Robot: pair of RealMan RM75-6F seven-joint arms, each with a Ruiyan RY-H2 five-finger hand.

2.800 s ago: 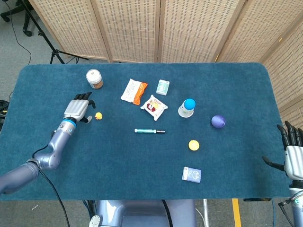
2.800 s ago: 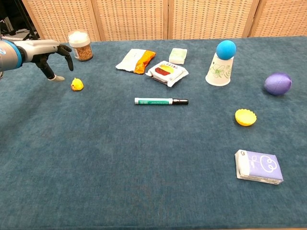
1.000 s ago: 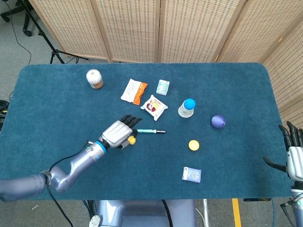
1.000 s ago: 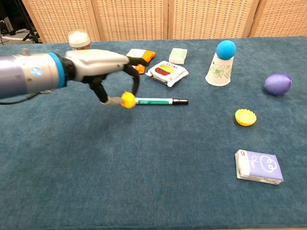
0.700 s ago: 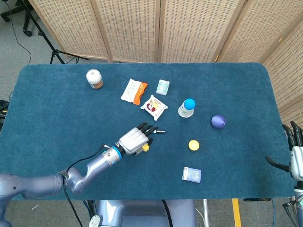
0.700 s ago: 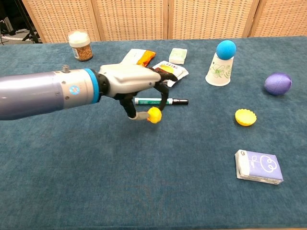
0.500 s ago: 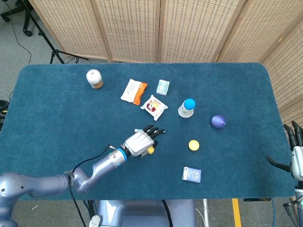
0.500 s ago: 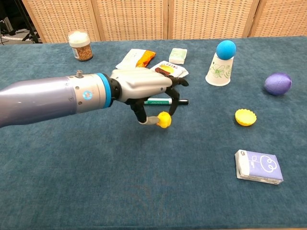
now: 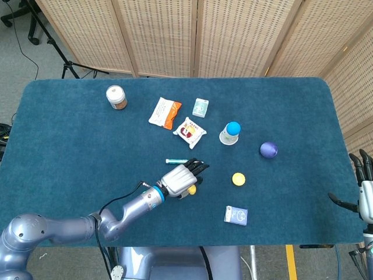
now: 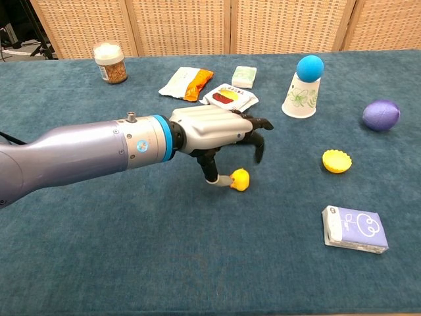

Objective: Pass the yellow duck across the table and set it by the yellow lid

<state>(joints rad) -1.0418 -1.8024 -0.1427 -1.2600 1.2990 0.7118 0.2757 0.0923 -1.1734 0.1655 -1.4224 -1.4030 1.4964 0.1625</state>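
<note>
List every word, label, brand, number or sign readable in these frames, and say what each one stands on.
None can be read as text.
Blue card box: pale printed design, no legible words.
Orange-and-white snack packet: print too blurred.
Red-and-white packet: print too blurred.
Marker pen: barrel print too small.
Paper cup: leaf pattern only.
Jar: label illegible.
Left arm: small round blue mark, unreadable.

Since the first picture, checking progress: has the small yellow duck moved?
Yes. The small yellow duck, released by the left robot hand, has travelled rightward, toward the yellow lid.
</note>
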